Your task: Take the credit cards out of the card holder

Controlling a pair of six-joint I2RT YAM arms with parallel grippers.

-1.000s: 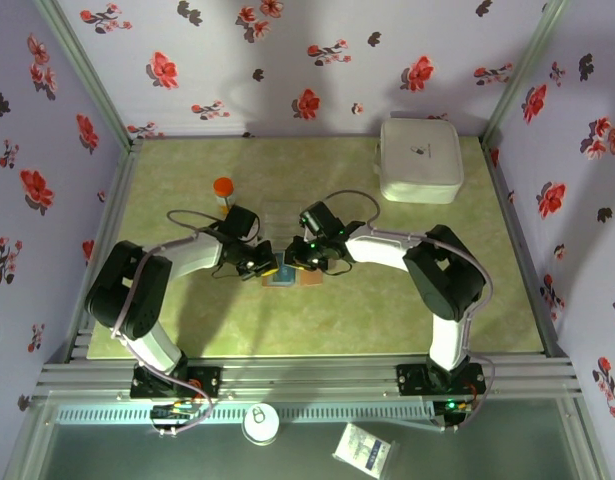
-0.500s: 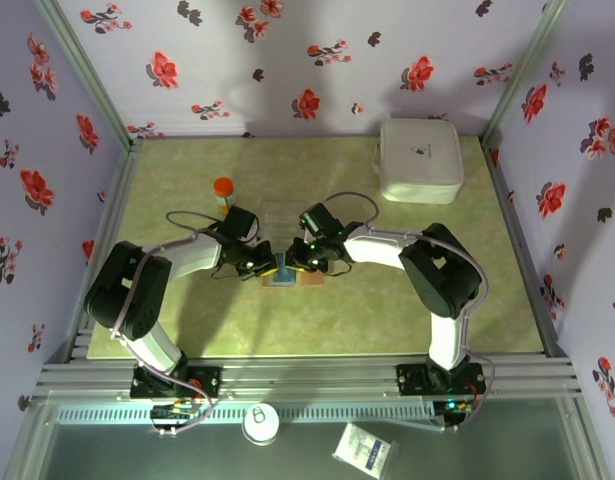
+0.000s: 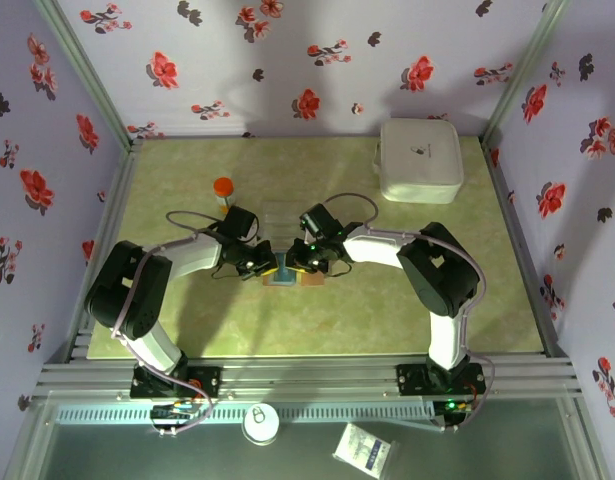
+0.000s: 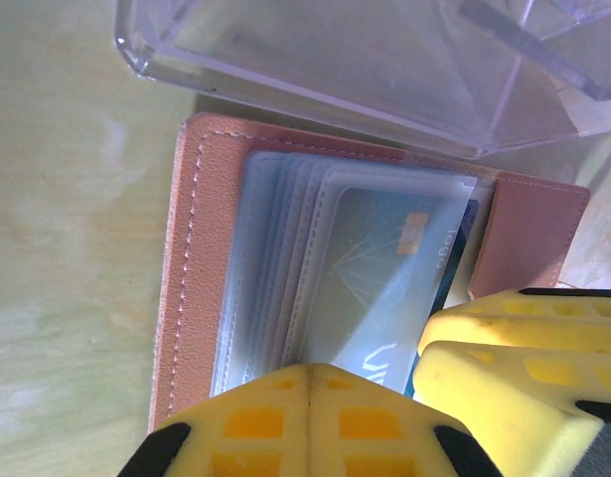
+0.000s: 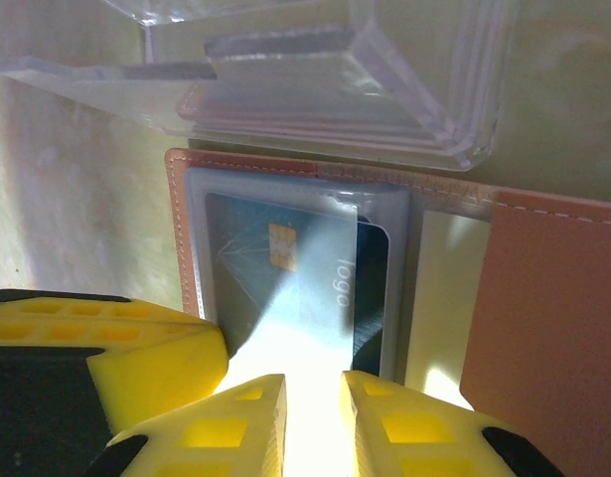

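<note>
The card holder (image 3: 285,279) lies open on the green table, a tan leather wallet (image 4: 191,248) with clear sleeves. A teal credit card (image 5: 270,263) with a gold chip sits in the top sleeve, and a dark blue card (image 5: 373,288) shows under it. A yellowish card (image 5: 439,288) fills the neighbouring pocket. My left gripper (image 4: 310,383) is shut, its tips pressing on the sleeves' near edge. My right gripper (image 5: 313,397) hovers over the teal card with its jaws a narrow gap apart and only glare between them. The two grippers meet over the wallet (image 3: 282,262).
A clear ridged plastic tray (image 5: 315,89) lies just beyond the wallet, touching its far edge. An orange-capped bottle (image 3: 223,190) stands at the back left and a white zip case (image 3: 420,158) at the back right. Floral walls close in the table.
The right gripper has hardly moved sideways, still close to the left one over the wallet. The left gripper has stayed put and shut.
</note>
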